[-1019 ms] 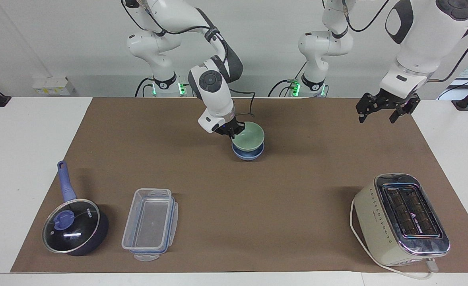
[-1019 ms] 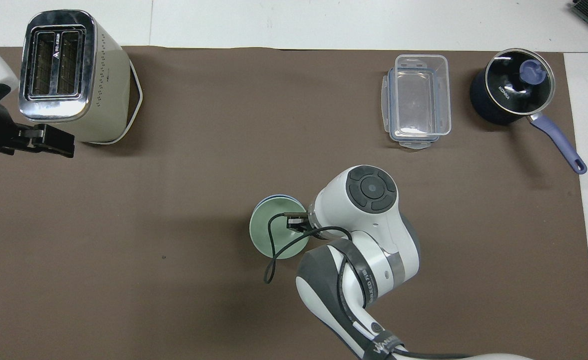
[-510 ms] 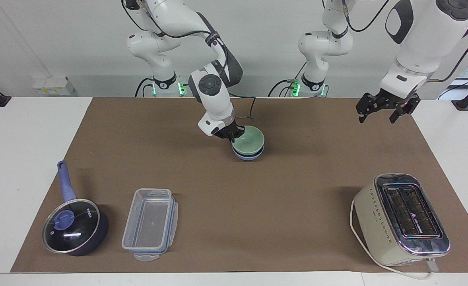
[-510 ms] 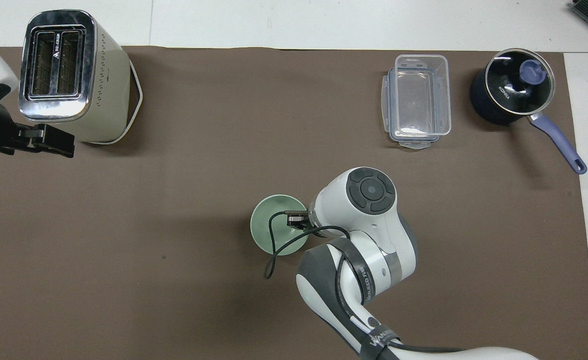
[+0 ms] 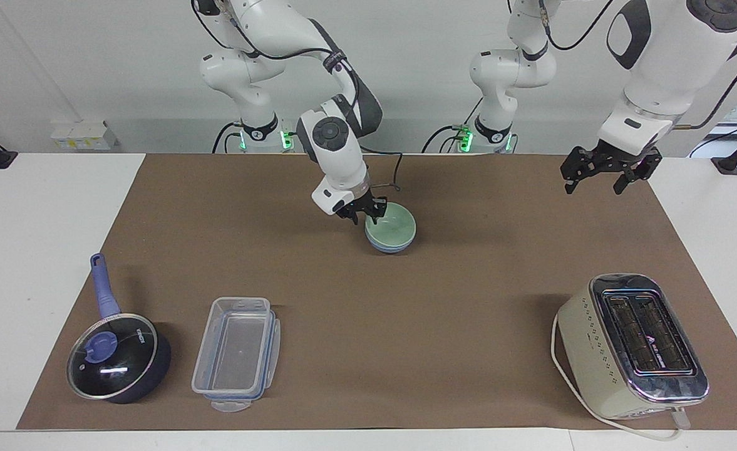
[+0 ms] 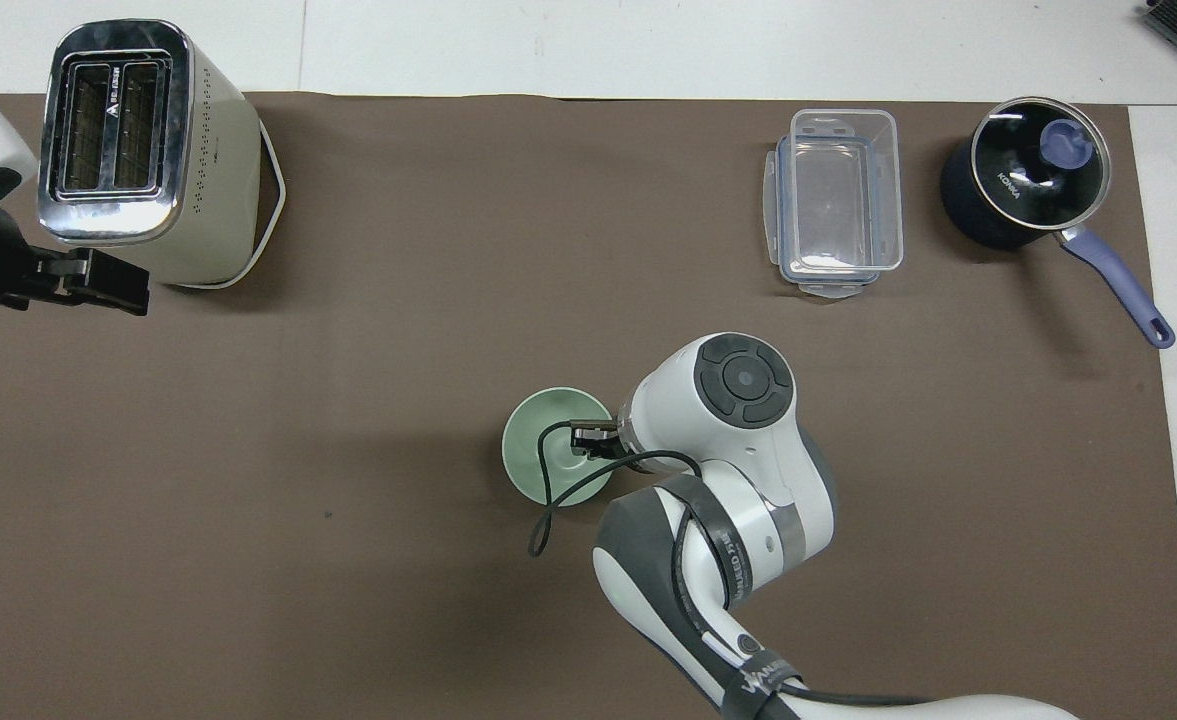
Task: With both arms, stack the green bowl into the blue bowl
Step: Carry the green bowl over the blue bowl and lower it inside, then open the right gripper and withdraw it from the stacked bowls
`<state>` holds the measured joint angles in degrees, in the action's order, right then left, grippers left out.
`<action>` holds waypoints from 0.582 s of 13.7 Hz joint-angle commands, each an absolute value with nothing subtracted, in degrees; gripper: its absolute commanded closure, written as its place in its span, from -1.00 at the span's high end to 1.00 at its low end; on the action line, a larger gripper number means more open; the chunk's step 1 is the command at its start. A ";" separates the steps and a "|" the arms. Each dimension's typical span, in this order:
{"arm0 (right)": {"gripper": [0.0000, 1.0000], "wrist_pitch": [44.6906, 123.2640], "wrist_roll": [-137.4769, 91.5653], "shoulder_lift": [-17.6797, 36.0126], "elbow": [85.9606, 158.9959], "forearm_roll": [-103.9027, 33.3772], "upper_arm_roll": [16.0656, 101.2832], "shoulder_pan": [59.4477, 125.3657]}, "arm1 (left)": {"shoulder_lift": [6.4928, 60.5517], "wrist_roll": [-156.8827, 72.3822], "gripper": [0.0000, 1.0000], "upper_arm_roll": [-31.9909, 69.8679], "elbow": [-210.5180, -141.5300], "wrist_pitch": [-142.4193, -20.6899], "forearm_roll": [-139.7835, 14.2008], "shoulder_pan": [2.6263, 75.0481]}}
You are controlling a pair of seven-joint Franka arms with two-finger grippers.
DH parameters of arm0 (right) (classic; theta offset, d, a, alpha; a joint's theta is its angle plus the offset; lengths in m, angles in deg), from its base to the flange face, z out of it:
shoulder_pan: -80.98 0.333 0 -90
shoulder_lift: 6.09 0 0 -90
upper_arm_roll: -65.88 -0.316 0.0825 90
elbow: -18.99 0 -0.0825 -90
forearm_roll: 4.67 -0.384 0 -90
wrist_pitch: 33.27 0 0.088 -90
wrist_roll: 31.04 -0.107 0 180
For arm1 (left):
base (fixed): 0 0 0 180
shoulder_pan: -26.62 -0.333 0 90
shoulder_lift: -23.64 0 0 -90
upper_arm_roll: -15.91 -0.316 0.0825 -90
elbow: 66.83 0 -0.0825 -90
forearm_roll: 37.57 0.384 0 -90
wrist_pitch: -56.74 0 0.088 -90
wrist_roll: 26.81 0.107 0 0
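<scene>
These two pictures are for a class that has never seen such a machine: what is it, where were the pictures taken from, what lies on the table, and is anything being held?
Two white robot arms with black two-finger grippers stand at a table. One picture is taken from across the table, facing the robots; the other from high above their own end, looking down.

On the brown mat the green bowl sits nested in the blue bowl, mid-table. Farther from the robots are a toaster, a clear plastic box and a lidded saucepan.

The right gripper is at the green bowl's rim, fingers apart, so it grips nothing. The left gripper waits open in the air, empty, over the mat on the toaster's side.
</scene>
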<state>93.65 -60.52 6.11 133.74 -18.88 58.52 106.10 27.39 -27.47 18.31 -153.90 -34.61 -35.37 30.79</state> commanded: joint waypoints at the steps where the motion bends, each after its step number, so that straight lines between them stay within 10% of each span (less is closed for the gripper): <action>1: 0.87 92.51 -60.75 2.36 133.77 -18.91 58.76 104.98 | 27.24 -26.63 1.00 18.55 -153.49 -34.23 -35.98 30.22; 8: 1.00 84.44 -57.42 -8.10 131.59 -12.94 59.28 93.75 | 27.33 -26.63 1.00 18.55 -153.49 -34.23 -35.98 30.22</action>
<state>87.40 -59.74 -5.61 132.50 -13.96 59.68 97.49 27.39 -27.47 18.31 -153.90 -34.61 -35.37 30.79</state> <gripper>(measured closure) 0.000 0.000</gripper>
